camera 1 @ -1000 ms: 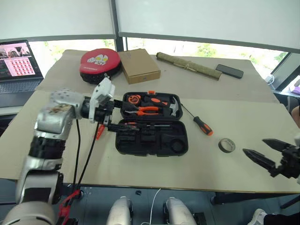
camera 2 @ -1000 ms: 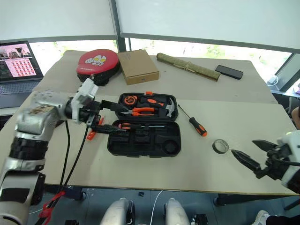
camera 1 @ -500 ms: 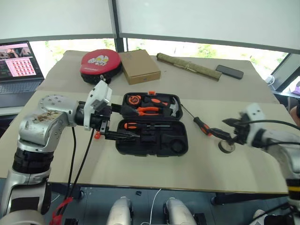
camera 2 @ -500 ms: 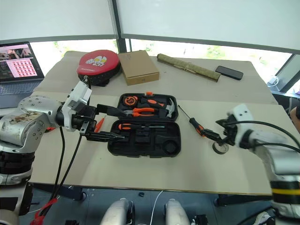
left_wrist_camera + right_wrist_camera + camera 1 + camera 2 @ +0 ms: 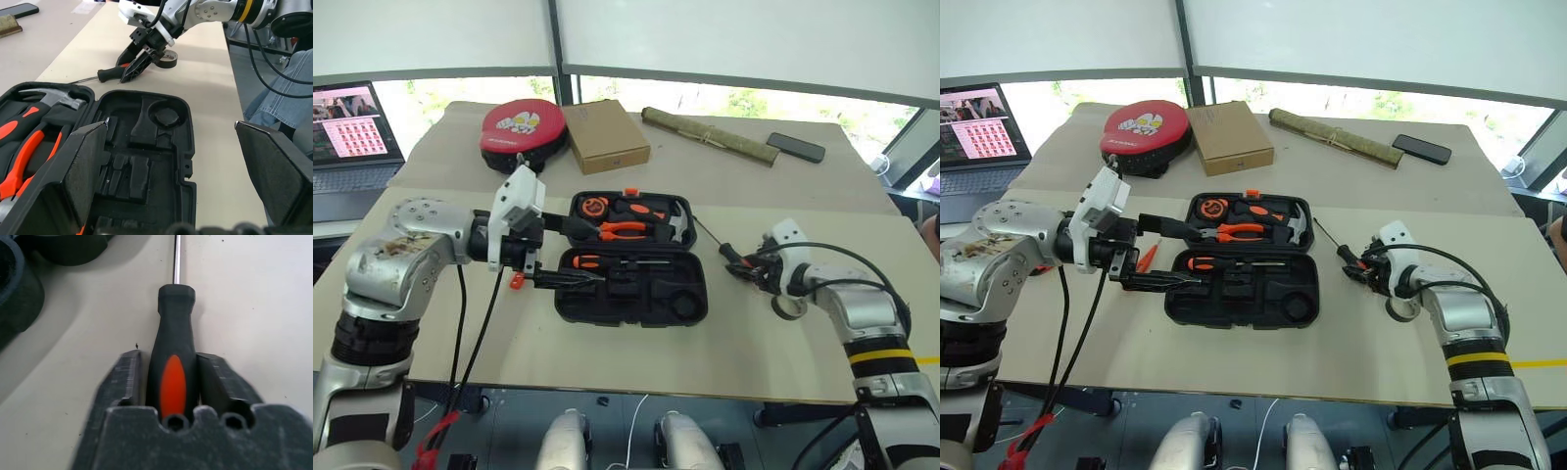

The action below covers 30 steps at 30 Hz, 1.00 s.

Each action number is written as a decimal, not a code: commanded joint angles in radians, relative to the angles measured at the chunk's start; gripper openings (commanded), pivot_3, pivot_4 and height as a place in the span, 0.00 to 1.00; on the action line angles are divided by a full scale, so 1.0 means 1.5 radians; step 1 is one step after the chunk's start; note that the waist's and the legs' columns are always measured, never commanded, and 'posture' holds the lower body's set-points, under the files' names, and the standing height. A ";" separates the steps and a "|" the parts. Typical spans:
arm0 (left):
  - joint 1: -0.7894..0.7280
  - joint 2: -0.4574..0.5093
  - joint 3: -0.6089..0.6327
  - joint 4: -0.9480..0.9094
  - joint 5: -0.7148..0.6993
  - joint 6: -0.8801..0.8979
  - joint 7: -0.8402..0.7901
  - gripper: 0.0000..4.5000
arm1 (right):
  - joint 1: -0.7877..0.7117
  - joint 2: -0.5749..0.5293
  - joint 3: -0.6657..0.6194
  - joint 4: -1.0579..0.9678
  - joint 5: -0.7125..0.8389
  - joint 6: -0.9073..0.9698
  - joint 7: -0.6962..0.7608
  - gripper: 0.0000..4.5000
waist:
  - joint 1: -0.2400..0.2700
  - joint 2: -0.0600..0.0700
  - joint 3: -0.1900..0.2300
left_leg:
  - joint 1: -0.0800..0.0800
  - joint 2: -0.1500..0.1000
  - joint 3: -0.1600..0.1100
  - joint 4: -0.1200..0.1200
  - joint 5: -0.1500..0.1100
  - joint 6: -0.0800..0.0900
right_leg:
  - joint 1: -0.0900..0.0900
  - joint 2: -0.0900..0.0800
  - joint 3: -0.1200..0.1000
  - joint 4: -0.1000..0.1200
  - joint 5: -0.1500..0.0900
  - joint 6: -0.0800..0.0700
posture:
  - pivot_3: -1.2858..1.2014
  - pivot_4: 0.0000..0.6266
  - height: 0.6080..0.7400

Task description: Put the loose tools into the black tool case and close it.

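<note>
The black tool case lies open mid-table; its far half holds pliers, a hammer and a tape measure, and a screwdriver rests in the near half. A loose black-and-orange screwdriver lies on the table to the right of the case. My right gripper is shut on its handle, one finger pressed to each side. My left gripper is open and hovers over the case's left end. A small orange tool lies on the table beneath the left gripper.
A grey tape roll sits just beside my right wrist. At the back are a red-and-black round pad, a brown box, an olive rolled bundle and a phone. A laptop stands far left.
My right arm swung in from the table's front right corner to the loose screwdriver and its fingers closed on the handle. The left gripper stayed over the case.
</note>
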 commanded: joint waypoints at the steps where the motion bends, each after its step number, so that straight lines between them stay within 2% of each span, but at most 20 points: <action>1: 0.014 0.020 0.028 -0.008 -0.007 -0.015 0.012 1.00 | 0.029 -0.019 -0.079 -0.079 0.040 0.038 -0.013 0.24 | 0.001 0.000 0.000 | 0.000 0.000 0.000 0.000 0.000 0.000 | 0.000 0.000 0.000 0.000 0.000 0.000 | 0.52 0.24 1.00; 5: 0.057 0.048 0.084 -0.019 -0.041 0.024 0.030 1.00 | 0.069 -0.056 -0.144 -0.150 0.079 0.095 -0.004 0.24 | 0.000 0.000 0.000 | 0.000 0.000 0.000 0.000 0.000 0.000 | 0.000 0.000 0.000 0.000 0.000 0.000 | 0.52 0.24 1.00; 9: 0.119 0.089 0.108 -0.058 -0.052 0.015 0.019 1.00 | 0.077 -0.102 -0.155 -0.219 0.117 0.081 0.072 0.24 | -0.003 0.000 0.000 | 0.001 0.001 0.001 -0.001 0.000 0.000 | 0.000 0.000 0.000 0.000 0.000 0.000 | 0.52 0.24 1.00; 12: 0.150 0.113 0.113 -0.061 -0.049 0.001 0.007 1.00 | 0.048 -0.124 -0.111 -0.282 0.140 0.029 0.170 0.24 | -0.005 0.000 0.000 | 0.001 0.001 0.001 -0.001 0.000 0.000 | 0.000 0.000 0.000 0.000 0.000 0.000 | 0.52 0.24 1.00; 15: 0.152 0.120 0.110 -0.055 -0.051 -0.006 0.009 1.00 | 0.003 -0.116 -0.030 -0.304 0.121 -0.024 0.244 0.24 | -0.005 0.001 0.001 | 0.002 0.001 0.001 -0.002 0.000 0.000 | 0.000 0.001 0.001 0.000 0.000 -0.001 | 0.52 0.24 1.00; 20: 0.136 0.117 0.090 -0.051 -0.047 -0.016 0.013 1.00 | -0.098 -0.055 0.138 -0.229 0.007 -0.144 0.299 0.24 | 0.000 0.000 0.001 | 0.002 0.001 0.002 -0.001 0.000 0.000 | 0.000 0.000 0.001 0.000 0.000 -0.001 | 0.52 0.24 1.00; 25: 0.120 0.113 0.069 -0.050 -0.041 -0.023 0.015 1.00 | -0.159 -0.016 0.210 -0.106 -0.086 -0.219 0.296 0.24 | 0.005 0.000 0.002 | 0.000 0.001 0.002 -0.001 0.000 0.000 | -0.001 0.000 0.000 0.000 0.000 -0.001 | 0.52 0.24 1.00; 30: 0.108 0.109 0.055 -0.042 -0.038 -0.031 0.021 1.00 | -0.181 -0.006 0.221 -0.037 -0.114 -0.250 0.312 0.24 | 0.005 0.000 0.002 | 0.000 0.001 0.002 -0.001 0.000 0.000 | -0.001 0.000 0.000 0.000 0.000 -0.001 | 0.52 0.24 1.00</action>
